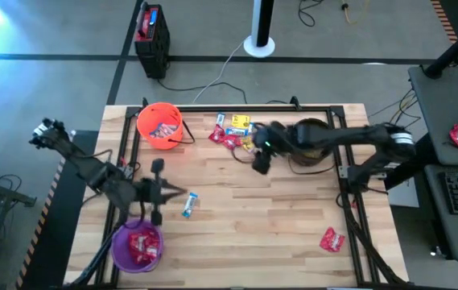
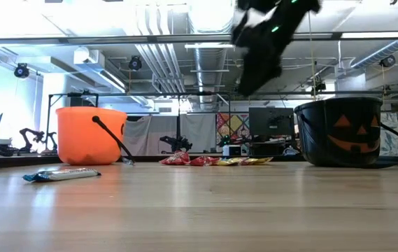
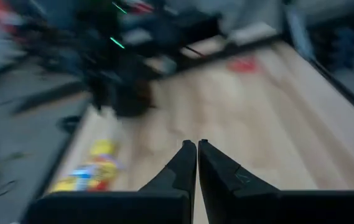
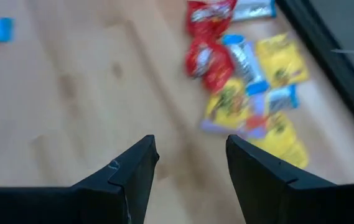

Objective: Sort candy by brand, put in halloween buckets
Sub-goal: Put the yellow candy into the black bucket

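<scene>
Left gripper (image 1: 182, 192), jaws pressed together, hovers beside a blue-and-white candy (image 1: 189, 205); right gripper (image 1: 258, 165), jaws spread, hangs near the candy pile (image 1: 233, 131).

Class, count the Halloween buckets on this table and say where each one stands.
3. The orange bucket stands at the far left, the black bucket at the far right under the right arm, the purple bucket at the near left.

Both arms dark, near-black, built of slim tubular links with bulkier joint housings; the right arm (image 1: 349, 137) carries a pale grey band near its base end. Small green indicator light on the right wrist housing (image 1: 266, 146). Fingers (image 4: 260, 177) matte black, flat, wedge-shaped, tapering to blunt tips, faint scuffs on inner edges.
</scene>
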